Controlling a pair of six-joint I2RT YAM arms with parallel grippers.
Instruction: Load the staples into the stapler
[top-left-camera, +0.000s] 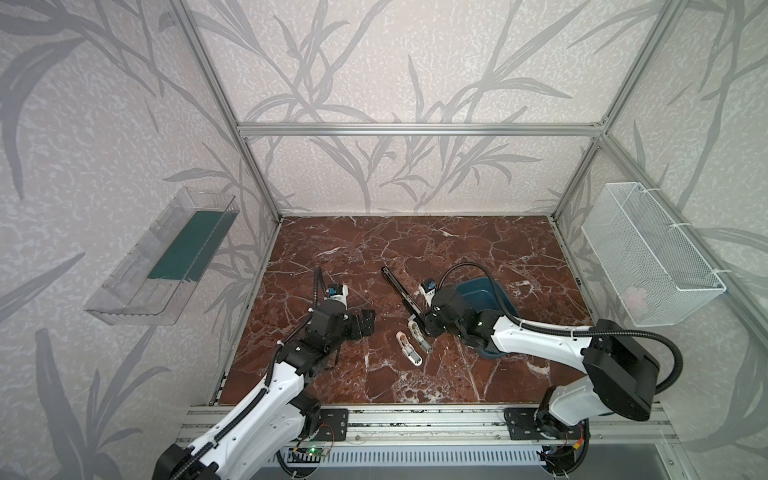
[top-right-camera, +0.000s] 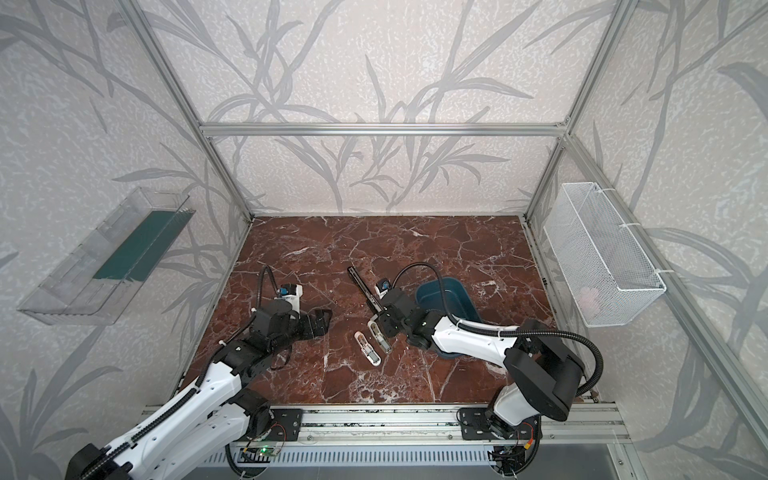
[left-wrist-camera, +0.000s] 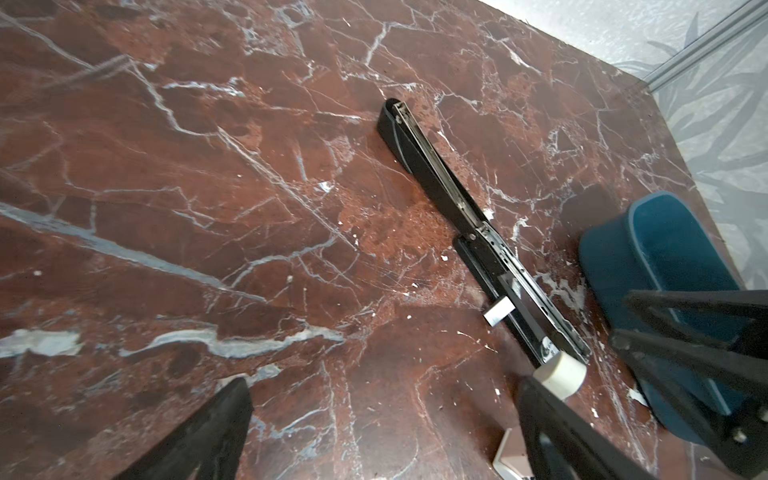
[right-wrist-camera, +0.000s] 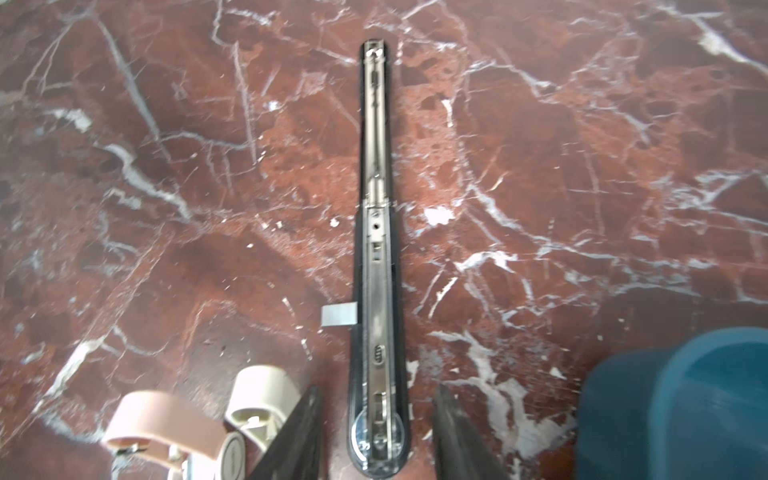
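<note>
The black stapler (top-left-camera: 397, 286) (top-right-camera: 360, 284) lies opened flat on the marble table, its metal channel (right-wrist-camera: 376, 257) facing up. One small grey strip of the staples (right-wrist-camera: 338, 314) (left-wrist-camera: 497, 312) lies on the table against the stapler's side, outside the channel. My right gripper (right-wrist-camera: 378, 436) (top-left-camera: 422, 321) is open and straddles the stapler's rounded near end, with a gap on each side of it. My left gripper (left-wrist-camera: 386, 432) (top-left-camera: 365, 322) stands wide open left of the stapler, over bare marble, holding nothing.
Two small pale staplers, one beige (right-wrist-camera: 262, 395) and one pink (right-wrist-camera: 166, 419), lie beside my right gripper (top-left-camera: 411, 345). A dark blue tray (top-left-camera: 482, 295) (right-wrist-camera: 685, 407) sits under the right arm. A clear shelf (top-left-camera: 166, 266) and a wire basket (top-left-camera: 648, 257) hang on the side walls.
</note>
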